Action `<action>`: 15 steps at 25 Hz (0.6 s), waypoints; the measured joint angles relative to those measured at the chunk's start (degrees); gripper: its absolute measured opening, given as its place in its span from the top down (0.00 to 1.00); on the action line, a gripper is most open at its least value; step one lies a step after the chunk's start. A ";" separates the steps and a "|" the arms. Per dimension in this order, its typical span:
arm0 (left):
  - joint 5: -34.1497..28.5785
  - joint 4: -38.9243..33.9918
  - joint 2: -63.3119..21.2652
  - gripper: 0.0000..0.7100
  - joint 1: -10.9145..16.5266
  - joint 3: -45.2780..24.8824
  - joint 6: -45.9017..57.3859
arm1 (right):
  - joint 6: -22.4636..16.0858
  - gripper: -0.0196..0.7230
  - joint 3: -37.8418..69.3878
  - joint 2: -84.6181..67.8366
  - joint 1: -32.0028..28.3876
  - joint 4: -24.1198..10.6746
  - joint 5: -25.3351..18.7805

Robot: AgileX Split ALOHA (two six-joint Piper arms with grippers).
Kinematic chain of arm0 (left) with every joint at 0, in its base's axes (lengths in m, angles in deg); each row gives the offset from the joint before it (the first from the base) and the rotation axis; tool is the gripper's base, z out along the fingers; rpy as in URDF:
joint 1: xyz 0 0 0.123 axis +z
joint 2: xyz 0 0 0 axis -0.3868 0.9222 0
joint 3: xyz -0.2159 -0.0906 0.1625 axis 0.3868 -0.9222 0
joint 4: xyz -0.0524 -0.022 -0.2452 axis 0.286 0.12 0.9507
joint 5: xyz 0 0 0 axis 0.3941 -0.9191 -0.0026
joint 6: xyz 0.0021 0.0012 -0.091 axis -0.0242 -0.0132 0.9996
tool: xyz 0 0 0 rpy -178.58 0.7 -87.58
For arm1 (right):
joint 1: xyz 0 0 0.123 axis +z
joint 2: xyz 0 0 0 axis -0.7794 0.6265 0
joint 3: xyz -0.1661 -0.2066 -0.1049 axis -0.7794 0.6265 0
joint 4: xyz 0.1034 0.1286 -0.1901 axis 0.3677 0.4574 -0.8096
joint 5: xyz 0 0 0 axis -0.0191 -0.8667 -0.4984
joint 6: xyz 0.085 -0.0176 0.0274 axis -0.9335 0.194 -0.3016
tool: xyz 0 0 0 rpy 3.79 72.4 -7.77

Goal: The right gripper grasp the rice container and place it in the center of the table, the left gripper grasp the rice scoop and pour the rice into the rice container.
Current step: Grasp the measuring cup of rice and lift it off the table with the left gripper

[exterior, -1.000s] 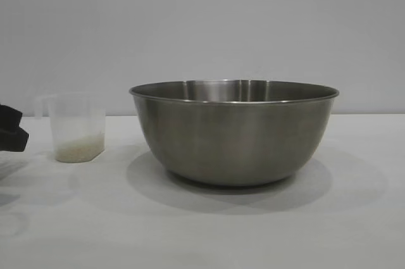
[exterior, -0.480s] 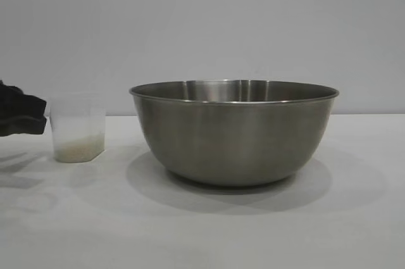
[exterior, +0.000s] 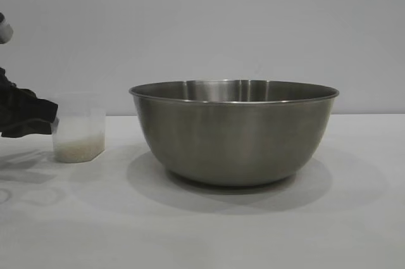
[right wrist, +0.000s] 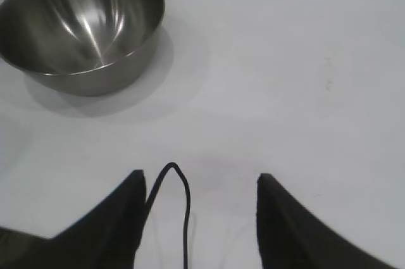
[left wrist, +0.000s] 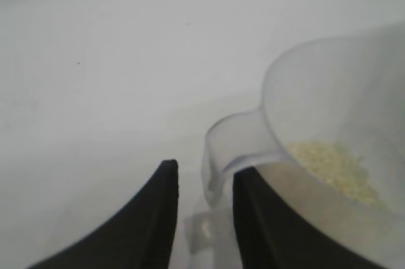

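Note:
The rice container [exterior: 234,136] is a large steel bowl standing upright in the middle of the table [exterior: 253,231]; it also shows in the right wrist view [right wrist: 82,28], seemingly empty. The rice scoop [exterior: 78,130] stands upright to the bowl's left with a thin layer of rice [exterior: 78,147] in its bottom. My left gripper [exterior: 44,120] is at the scoop's left side. In the left wrist view the gripper [left wrist: 204,171] is open with the scoop's handle [left wrist: 212,218] between its fingers, beside the cup [left wrist: 316,92] and its rice [left wrist: 335,168]. My right gripper [right wrist: 201,177] is open and empty, away from the bowl.
A black cable [right wrist: 183,199] loops between the right gripper's fingers. A plain grey wall stands behind the table. White table surface lies in front of and to the right of the bowl.
My left gripper has moved right from the view's left edge up to the scoop's handle. The bowl and the scoop have not moved.

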 joint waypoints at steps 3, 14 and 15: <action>0.81 0.00 0.00 0.70 0.00 0.86 0.00 | 0.00 0.47 0.00 0.00 0.00 0.00 0.00; 2.62 -1.49 0.03 1.00 0.00 1.47 0.13 | 0.00 0.47 0.00 0.00 0.00 0.00 0.00; 2.62 -1.49 0.03 1.00 0.00 1.47 0.13 | 0.00 0.47 0.00 0.00 0.00 0.00 0.00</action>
